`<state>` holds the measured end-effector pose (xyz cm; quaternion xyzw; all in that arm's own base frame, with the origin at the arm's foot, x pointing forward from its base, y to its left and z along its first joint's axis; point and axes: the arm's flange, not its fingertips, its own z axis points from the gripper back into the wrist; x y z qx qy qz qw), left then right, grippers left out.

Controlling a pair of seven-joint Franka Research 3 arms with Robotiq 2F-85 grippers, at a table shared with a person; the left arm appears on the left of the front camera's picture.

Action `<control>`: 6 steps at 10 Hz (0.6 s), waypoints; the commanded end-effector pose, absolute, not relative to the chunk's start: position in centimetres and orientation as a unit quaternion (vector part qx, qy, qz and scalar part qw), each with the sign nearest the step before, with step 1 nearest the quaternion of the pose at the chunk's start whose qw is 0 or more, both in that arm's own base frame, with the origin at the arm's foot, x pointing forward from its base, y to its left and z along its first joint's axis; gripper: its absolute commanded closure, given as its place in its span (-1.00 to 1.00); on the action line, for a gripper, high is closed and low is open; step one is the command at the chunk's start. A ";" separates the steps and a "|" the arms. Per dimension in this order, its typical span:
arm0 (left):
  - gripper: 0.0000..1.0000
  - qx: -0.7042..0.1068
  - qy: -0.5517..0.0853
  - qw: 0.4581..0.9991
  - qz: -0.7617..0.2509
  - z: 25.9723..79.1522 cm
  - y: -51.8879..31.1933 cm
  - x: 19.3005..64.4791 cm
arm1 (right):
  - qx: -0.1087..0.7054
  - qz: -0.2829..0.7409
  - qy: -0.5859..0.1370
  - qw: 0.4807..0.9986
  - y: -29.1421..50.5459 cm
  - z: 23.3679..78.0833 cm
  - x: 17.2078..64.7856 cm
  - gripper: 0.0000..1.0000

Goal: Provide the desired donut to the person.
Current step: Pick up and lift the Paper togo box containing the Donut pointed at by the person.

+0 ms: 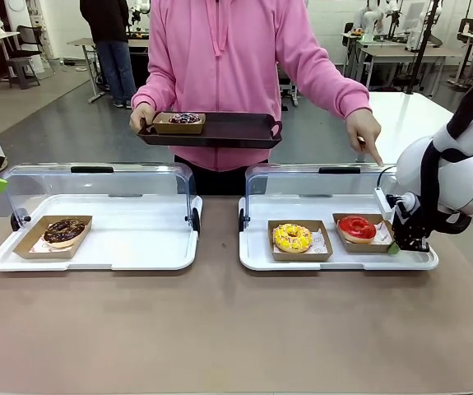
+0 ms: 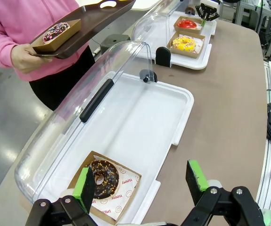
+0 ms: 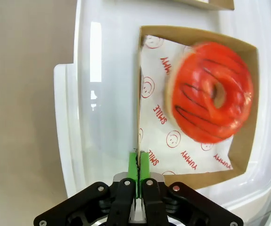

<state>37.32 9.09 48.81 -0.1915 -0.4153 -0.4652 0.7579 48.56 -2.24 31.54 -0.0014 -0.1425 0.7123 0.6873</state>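
1. Sitting at the grab step right now: seeing the right end effector (image 3: pixel 139 162) pinching shut on the near rim of the cardboard box (image 3: pixel 196 35) under the red donut (image 3: pixel 210 92), pads squeezing the thin card.
2. Finding that red donut in the right display case (image 1: pixel 335 262) on the desk (image 1: pixel 220 329), in the box at the robot's right end, just beside the yellow donut (image 1: pixel 292 237).
3. Guessing it's the wanted one, going by the person (image 1: pixel 244 49) pointing a hand (image 1: pixel 365 132) down at that end of the case.
4. Seeing the left end effector (image 2: pixel 142 181) hovering wide open beside the left display case (image 2: pixel 184 101), holding nothing, with the chocolate donut (image 2: pixel 102 178) inside the case.
5. Probably calling for this next: lifting the box level to avoid tipping the donut off, clearing the case lip and raised lid, then carrying it across to the dark serving tray (image 1: pixel 236 130) held out by the person. Thin card grip, so betting on going slow and flat.
6. Counting up: 4 donuts (1 red, 1 yellow, 1 chocolate, plus 1 dark sprinkled donut (image 1: pixel 184 118) already on the serving tray), 4 cardboard boxes, 2 display cases with lids up, 1 serving tray, 2 end effectors.
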 end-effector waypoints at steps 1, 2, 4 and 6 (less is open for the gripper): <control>-1.00 -0.193 -0.417 0.759 -0.461 48.8 9.1 37.3 | 0.002 0.713 -0.128 0.689 -2.1 32.1 48.1 1.00; -1.00 -0.193 -0.417 0.759 -0.461 48.8 9.1 37.3 | 0.001 0.720 -0.128 0.682 -2.0 33.0 46.9 1.00; -1.00 -0.193 -0.417 0.759 -0.461 48.8 9.1 37.3 | -0.016 0.734 -0.133 0.666 -1.6 35.6 42.8 1.00; -1.00 -0.193 -0.417 0.759 -0.461 48.8 9.1 37.3 | -0.027 0.721 -0.138 0.679 -2.2 39.2 38.4 1.00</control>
